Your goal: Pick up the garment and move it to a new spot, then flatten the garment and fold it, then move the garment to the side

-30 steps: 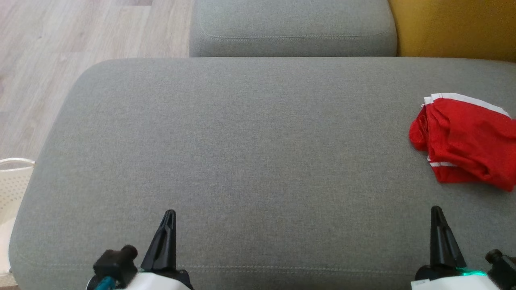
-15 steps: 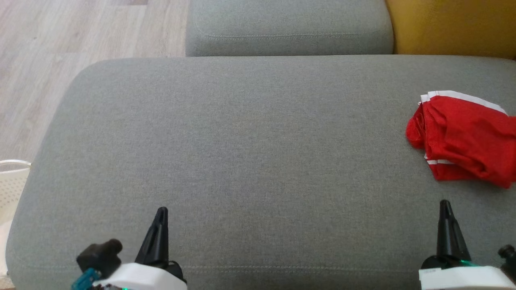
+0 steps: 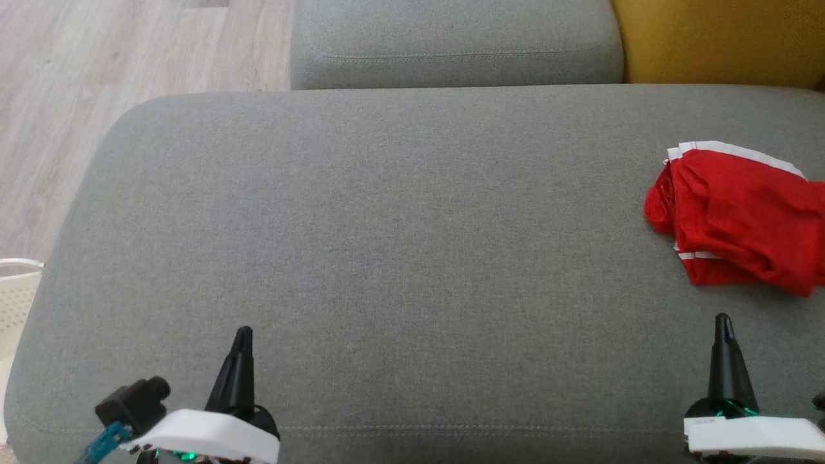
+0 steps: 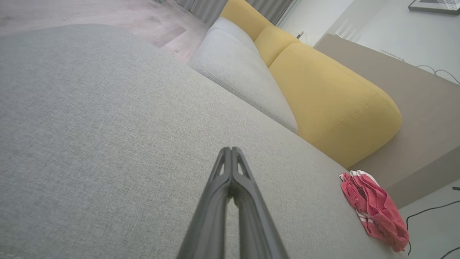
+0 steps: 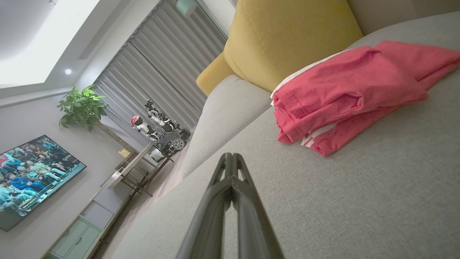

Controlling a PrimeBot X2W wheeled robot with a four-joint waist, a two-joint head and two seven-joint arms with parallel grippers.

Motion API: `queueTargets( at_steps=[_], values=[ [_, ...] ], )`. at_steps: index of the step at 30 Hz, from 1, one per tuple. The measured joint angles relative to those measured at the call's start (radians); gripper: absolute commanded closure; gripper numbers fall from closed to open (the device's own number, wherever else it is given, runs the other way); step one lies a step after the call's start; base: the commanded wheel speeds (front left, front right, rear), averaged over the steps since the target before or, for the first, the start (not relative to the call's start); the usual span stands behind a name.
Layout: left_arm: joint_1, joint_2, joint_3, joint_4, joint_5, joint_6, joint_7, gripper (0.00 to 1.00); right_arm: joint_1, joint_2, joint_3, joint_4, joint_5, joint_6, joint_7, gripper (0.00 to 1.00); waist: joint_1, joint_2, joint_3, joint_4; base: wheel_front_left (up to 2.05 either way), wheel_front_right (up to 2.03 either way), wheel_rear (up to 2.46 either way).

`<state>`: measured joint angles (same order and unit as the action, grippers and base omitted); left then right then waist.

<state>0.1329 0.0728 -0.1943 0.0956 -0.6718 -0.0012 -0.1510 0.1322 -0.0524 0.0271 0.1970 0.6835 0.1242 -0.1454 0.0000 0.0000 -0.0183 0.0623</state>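
The garment [image 3: 741, 219] is a red cloth with white trim, lying folded in a loose bundle at the far right of the grey sofa seat [image 3: 399, 245]. It also shows at the lower right of the left wrist view as the garment [image 4: 373, 208] and large in the right wrist view as the garment [image 5: 352, 90]. My right gripper [image 3: 723, 320] is shut and empty, just in front of the bundle. My left gripper [image 3: 243, 332] is shut and empty over the seat's front left. Both fingertip pairs, left [image 4: 231, 149] and right [image 5: 231, 155], are pressed together.
A second grey cushion [image 3: 451, 38] and a yellow cushion [image 3: 722, 38] lie behind the seat. Wooden floor [image 3: 64, 96] runs on the left, with a pale basket [image 3: 16, 290] at the left edge. A television [image 5: 32, 176], a plant and a shelf stand across the room.
The head camera has shifted, sliding the whole scene slightly left and up. Both grippers have spread outward a little, the left going left, the right going right. The garment lies as before.
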Motion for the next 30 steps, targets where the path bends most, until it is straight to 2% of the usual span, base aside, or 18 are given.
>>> queueTargets(
  at_steps=[30],
  values=[
    [-0.063, 0.002, 0.080, 0.066, -0.365, -0.044, 0.081, 1.00, -0.071, -0.006, -0.041, 0.029, 0.355, 0.000, 0.078, 1.00, 0.0000, 0.0000, 0.008, -0.024, 0.00, 0.00, 0.00]
  ],
)
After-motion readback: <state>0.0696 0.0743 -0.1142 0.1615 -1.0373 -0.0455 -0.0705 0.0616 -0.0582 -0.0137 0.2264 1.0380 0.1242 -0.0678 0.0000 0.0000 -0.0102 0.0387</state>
